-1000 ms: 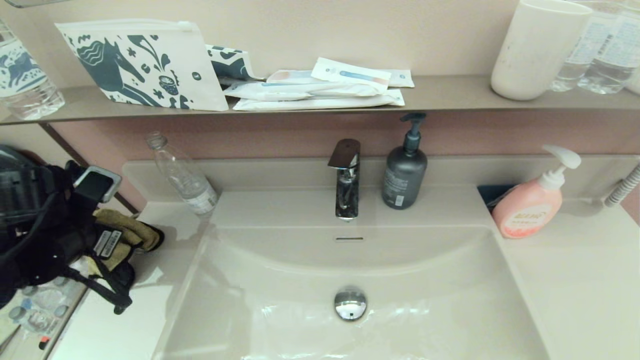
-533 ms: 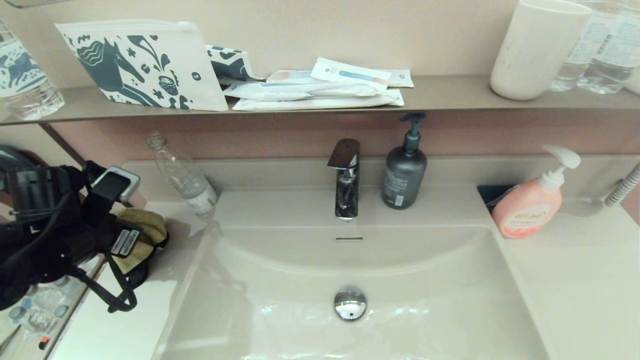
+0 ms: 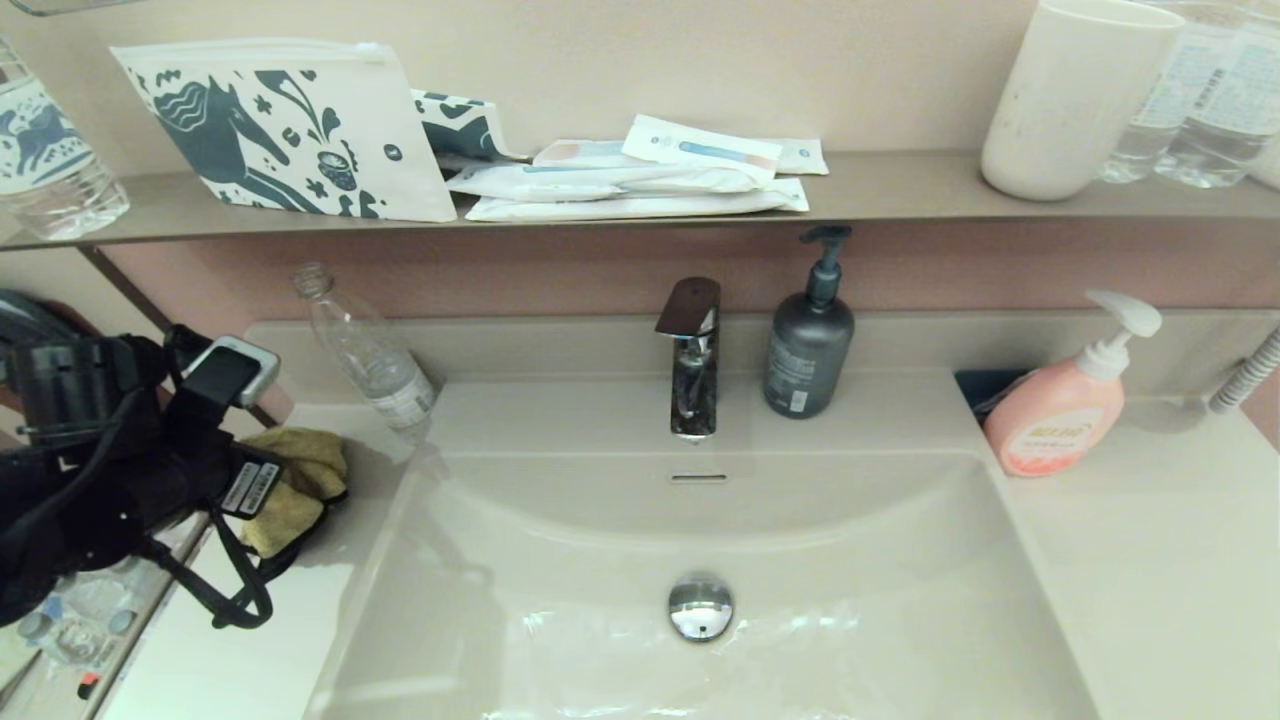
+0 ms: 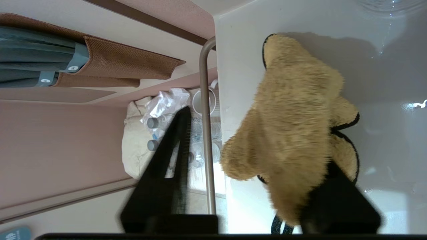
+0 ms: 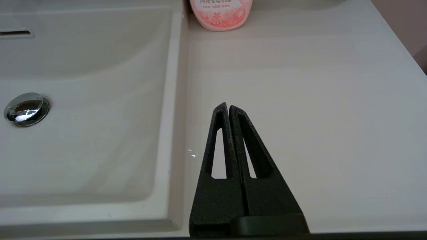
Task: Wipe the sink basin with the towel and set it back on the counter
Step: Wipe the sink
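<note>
The mustard-yellow towel (image 3: 300, 480) lies bunched on the counter (image 3: 250, 640), just left of the sink basin (image 3: 560, 560). My left gripper (image 3: 262, 492) is at the towel, open with its jaws wide apart. In the left wrist view the towel (image 4: 297, 113) covers one finger, while the other finger (image 4: 176, 140) hangs past the counter's outer edge with nothing touching it. The chrome drain plug (image 3: 700, 606) sits in the bare basin. My right gripper (image 5: 228, 106) is shut and empty, parked over the counter (image 5: 317, 100) right of the basin.
A clear plastic bottle (image 3: 368, 352) leans at the back left, close to the towel. The faucet (image 3: 692, 360), a dark soap dispenser (image 3: 808, 345) and a pink pump bottle (image 3: 1060, 412) stand along the back. A metal rail (image 4: 205, 133) runs along the counter's left edge.
My left arm has moved right, towards the basin, carrying the towel along. The towel now sits lower and nearer the basin's left rim. The right arm has not moved.
</note>
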### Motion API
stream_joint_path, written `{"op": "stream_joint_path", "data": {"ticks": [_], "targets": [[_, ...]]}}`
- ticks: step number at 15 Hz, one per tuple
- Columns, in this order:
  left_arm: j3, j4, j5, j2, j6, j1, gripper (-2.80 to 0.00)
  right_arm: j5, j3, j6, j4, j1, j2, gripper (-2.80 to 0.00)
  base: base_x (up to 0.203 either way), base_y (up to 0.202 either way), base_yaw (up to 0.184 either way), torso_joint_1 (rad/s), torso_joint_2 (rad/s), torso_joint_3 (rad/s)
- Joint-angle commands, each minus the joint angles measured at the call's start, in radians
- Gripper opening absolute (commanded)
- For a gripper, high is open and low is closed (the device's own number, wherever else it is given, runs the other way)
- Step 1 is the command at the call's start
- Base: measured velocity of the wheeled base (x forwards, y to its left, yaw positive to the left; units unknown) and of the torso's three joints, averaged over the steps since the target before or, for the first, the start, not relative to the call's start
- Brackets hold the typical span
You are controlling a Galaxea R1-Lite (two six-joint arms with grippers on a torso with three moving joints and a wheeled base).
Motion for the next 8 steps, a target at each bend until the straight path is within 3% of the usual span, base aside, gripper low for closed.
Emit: {"op": "stream_joint_path", "data": {"ticks": [1,5,8], "targets": [[0.006,-0.003,0.005,-0.019,0.005,-0.006,0.00,-0.001,0.000,0.000,0.000,0.000,0.001,-2.80,0.000,0.000,0.000,0.000,0.00,0.000],[0.044,0.058,0.014,-0.050,-0.017,-0.032,0.00,0.000,0.000,0.000,0.000,0.000,0.001,-2.80,0.000,0.000,0.000,0.000,0.00,0.000],[0.020,0.186,0.011,-0.050,-0.116,-0.067,0.00,-0.002,0.000,0.000,0.000,0.000,0.001,-2.80,0.000,0.000,0.000,0.000,0.00,0.000]]}}
